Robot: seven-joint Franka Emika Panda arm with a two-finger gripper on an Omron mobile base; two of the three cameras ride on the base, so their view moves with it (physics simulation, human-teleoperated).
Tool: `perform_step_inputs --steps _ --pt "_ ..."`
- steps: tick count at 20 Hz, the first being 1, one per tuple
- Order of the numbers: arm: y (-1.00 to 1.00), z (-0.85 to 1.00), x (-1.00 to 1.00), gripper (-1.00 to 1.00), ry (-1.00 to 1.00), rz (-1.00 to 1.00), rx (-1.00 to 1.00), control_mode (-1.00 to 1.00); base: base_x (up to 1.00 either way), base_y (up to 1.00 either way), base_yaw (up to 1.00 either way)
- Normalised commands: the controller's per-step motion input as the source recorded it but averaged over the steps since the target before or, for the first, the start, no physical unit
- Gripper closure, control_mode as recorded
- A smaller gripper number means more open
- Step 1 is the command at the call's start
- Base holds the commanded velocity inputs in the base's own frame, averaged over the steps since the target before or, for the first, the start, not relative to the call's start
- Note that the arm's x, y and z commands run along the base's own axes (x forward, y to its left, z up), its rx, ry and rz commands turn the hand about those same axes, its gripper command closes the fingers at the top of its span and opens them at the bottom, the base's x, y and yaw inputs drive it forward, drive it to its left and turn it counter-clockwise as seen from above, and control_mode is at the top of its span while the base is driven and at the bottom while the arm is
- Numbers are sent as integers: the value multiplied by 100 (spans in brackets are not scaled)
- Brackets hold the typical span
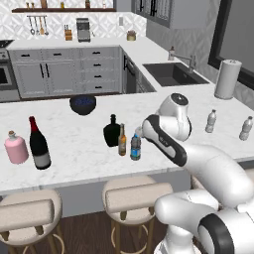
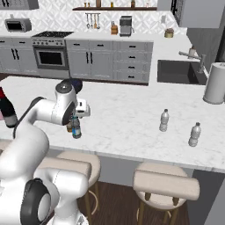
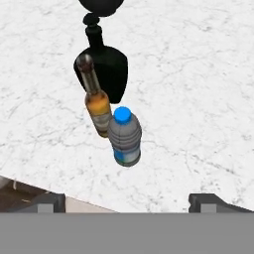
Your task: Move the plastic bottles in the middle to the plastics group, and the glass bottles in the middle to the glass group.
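Hand view: our gripper (image 3: 126, 201), jaws spread wide and empty, hovers above the table (image 3: 198, 74); blue-capped plastic bottle (image 3: 125, 137) stands upright directly ahead, centred between fingertips, amber bottle (image 3: 97, 103) close beside.

Water bottle (image 3: 124, 137) beside beer bottle (image 3: 96, 101), before flask (image 3: 105, 67).

Arm partly hides the amber beer bottle (image 2: 69, 127) in the right base view, wine bottle (image 2: 6, 110) cut off at left edge, bowl (image 3: 101, 5) cropped at top of hand view
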Motion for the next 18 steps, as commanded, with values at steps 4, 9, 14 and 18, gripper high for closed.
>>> perform_step_inputs --steps 4,9,14,18 --pt "1 -1 17 -100 1 3 1 -100 0 0 0" --pt "26 -1 43 -100 5 0 0 -100 0 0 0" --pt "10 -7 31 -100 1 0 0 -100 0 0 0" --pt "11 -12 36 -100 0 0 0 -100 0 0 0"
